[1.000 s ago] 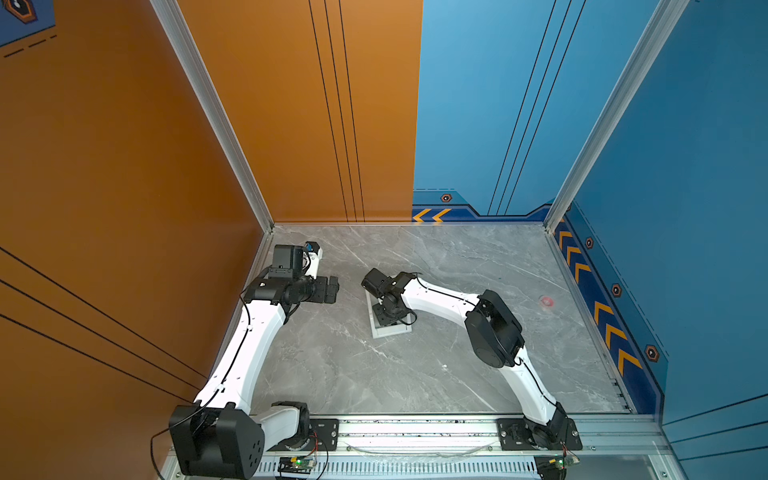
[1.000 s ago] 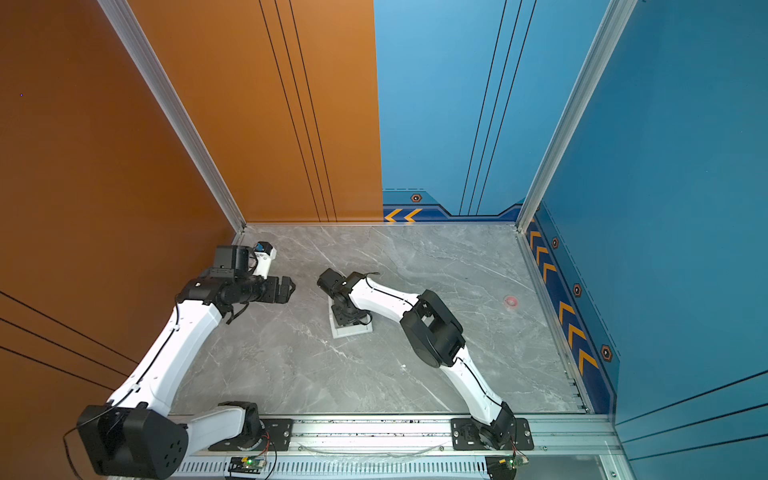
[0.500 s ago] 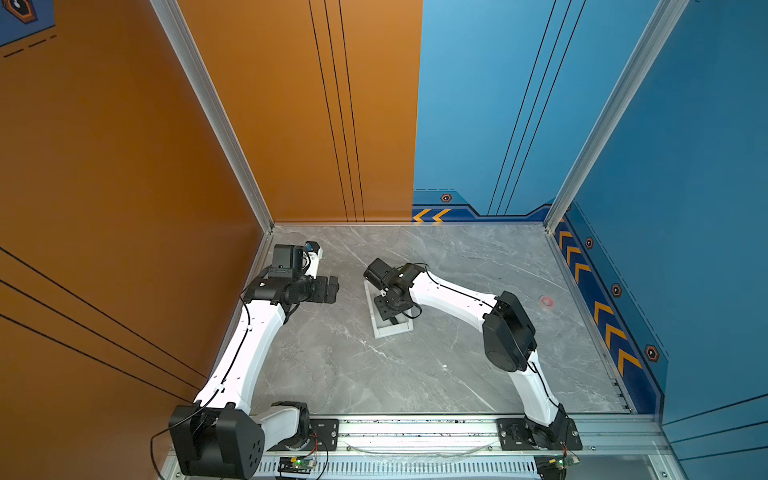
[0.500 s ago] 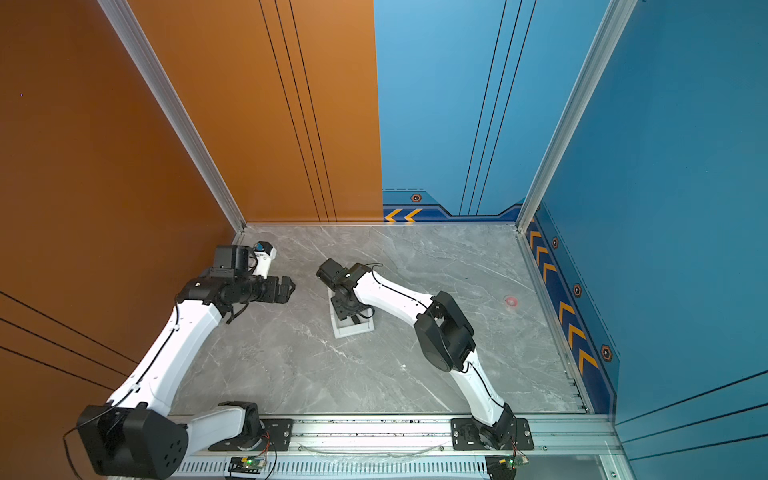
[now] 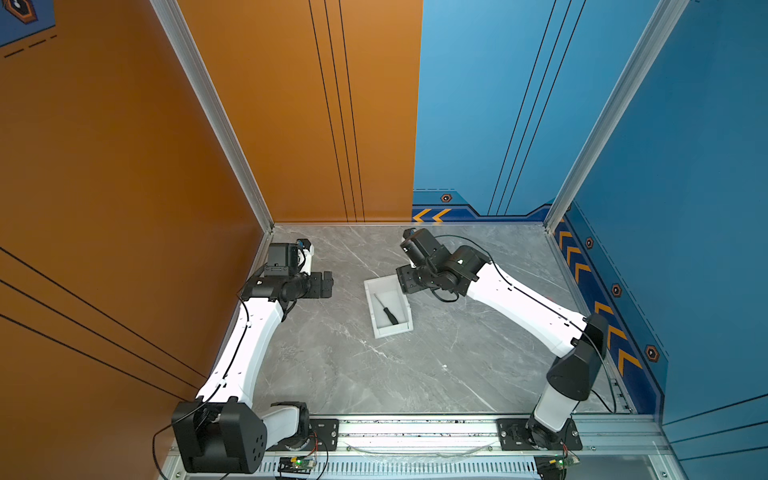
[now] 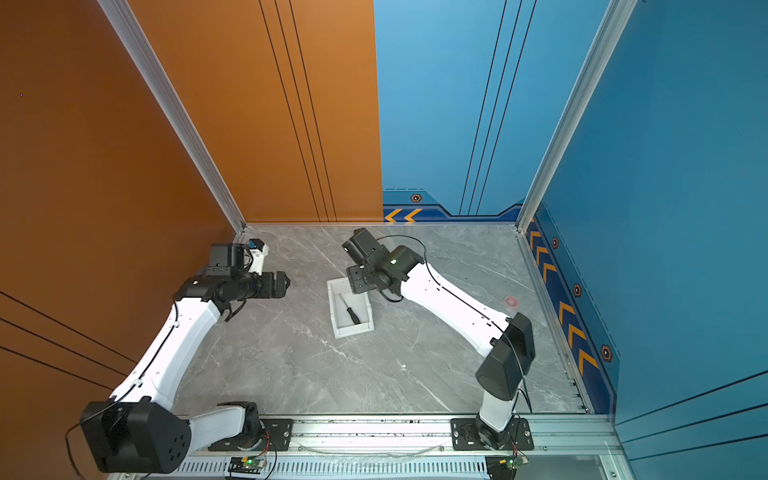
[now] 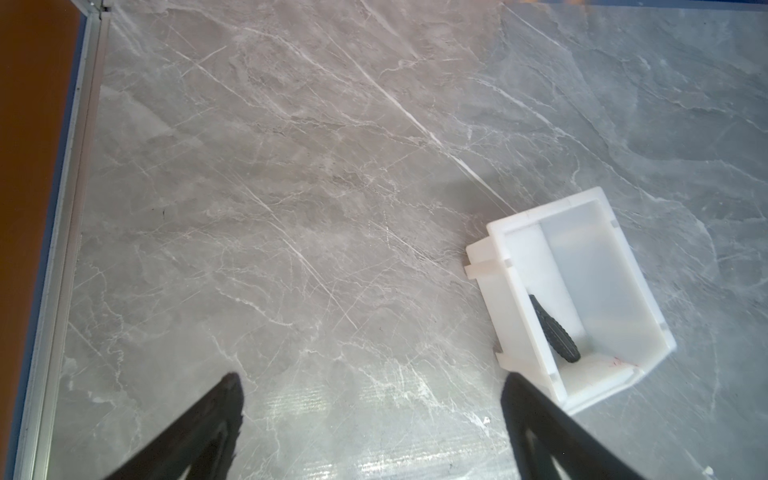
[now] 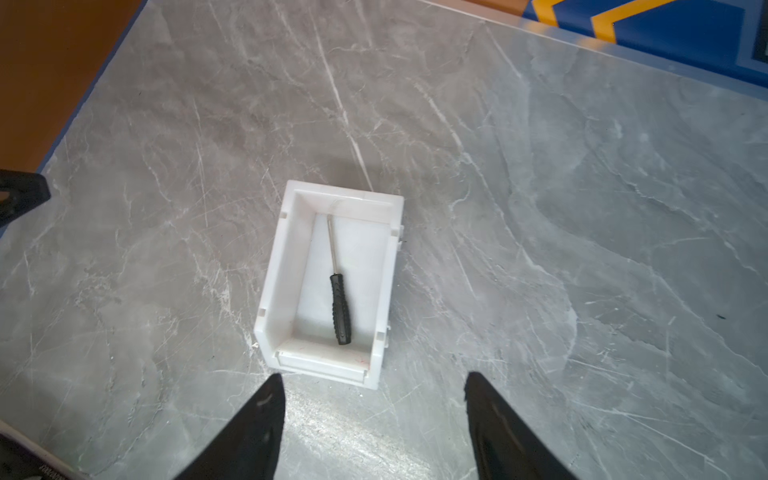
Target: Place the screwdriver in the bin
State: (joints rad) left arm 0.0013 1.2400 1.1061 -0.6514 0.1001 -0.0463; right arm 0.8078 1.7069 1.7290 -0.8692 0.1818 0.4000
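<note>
The screwdriver (image 5: 390, 313) (image 6: 352, 312), black handle and thin shaft, lies flat inside the white bin (image 5: 390, 332) (image 6: 352, 331) in both top views, near mid-table. In the right wrist view the screwdriver (image 8: 340, 309) rests lengthwise on the floor of the bin (image 8: 274, 266). My right gripper (image 5: 406, 280) (image 8: 374, 375) hangs open and empty above the bin's far end, clear of the tool. My left gripper (image 5: 327, 284) (image 7: 372, 375) is open and empty, well to the left of the bin (image 7: 521, 320); only the screwdriver's handle (image 7: 555, 330) shows there.
The grey marble table (image 5: 415, 374) is bounded by an orange wall on the left and a blue wall on the right. A small red mark (image 6: 510, 301) sits on the table at the right. The arm-base rail (image 5: 415, 428) runs along the front edge.
My right gripper has opened, let go of the screwdriver in the bin, and lifted back toward the far right. The left arm has moved slightly.
</note>
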